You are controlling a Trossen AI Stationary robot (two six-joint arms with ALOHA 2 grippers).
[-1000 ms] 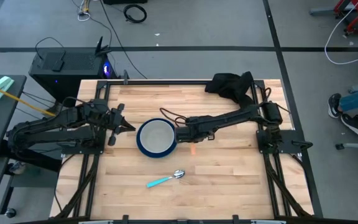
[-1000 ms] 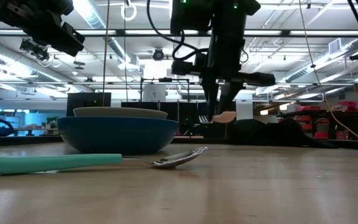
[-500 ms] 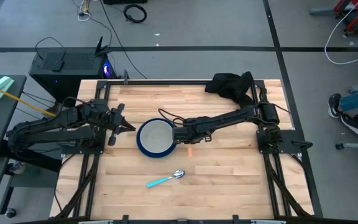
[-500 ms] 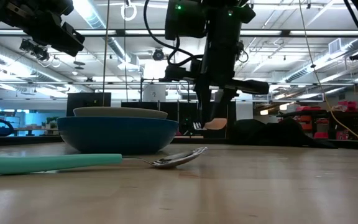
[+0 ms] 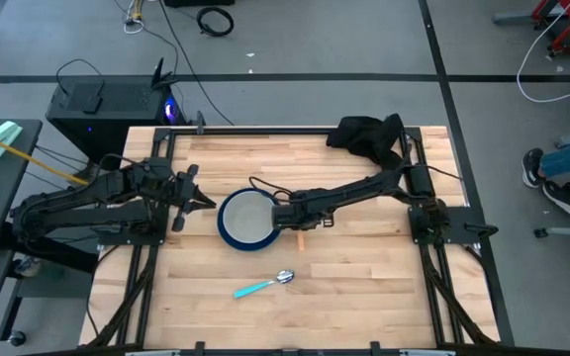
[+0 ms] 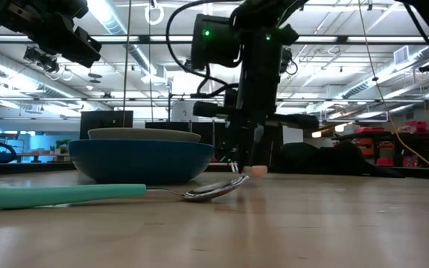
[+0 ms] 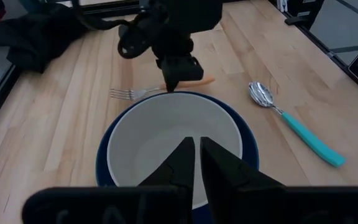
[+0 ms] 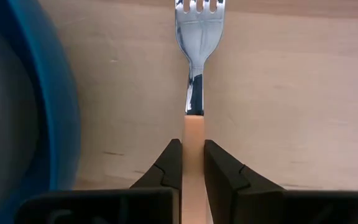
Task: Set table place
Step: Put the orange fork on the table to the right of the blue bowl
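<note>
A pale grey bowl (image 5: pixel 248 216) sits in a round blue bowl (image 5: pixel 228 235) at the middle of the wooden table (image 5: pixel 364 287). My right gripper (image 5: pixel 290 220) stands just right of the blue bowl, shut on the orange-handled fork (image 7: pixel 160 90). The fork's tines (image 8: pixel 199 7) point toward the far edge. A teal-handled spoon (image 5: pixel 263 286) lies flat on the table nearer the front edge. My left gripper (image 5: pixel 201 201) hangs shut and empty above the table, just left of the blue bowl. My right gripper pinches the fork's orange handle (image 8: pixel 193 134) between its two fingers, on its two long sides, close to the metal neck. The fingers come from above, pointing down. The fork lies level beside the blue bowl, down at the tabletop; whether it rests there I cannot tell.
A black cloth (image 5: pixel 369 133) lies bunched at the far right corner. The black frame rails (image 5: pixel 433 287) run along both sides of the table. Bare planks lie in front of the spoon and to the right of the fork.
My right gripper has gone down and a little toward the blue bowl with the fork. The fork has come from well above the table to tabletop height, staying level.
</note>
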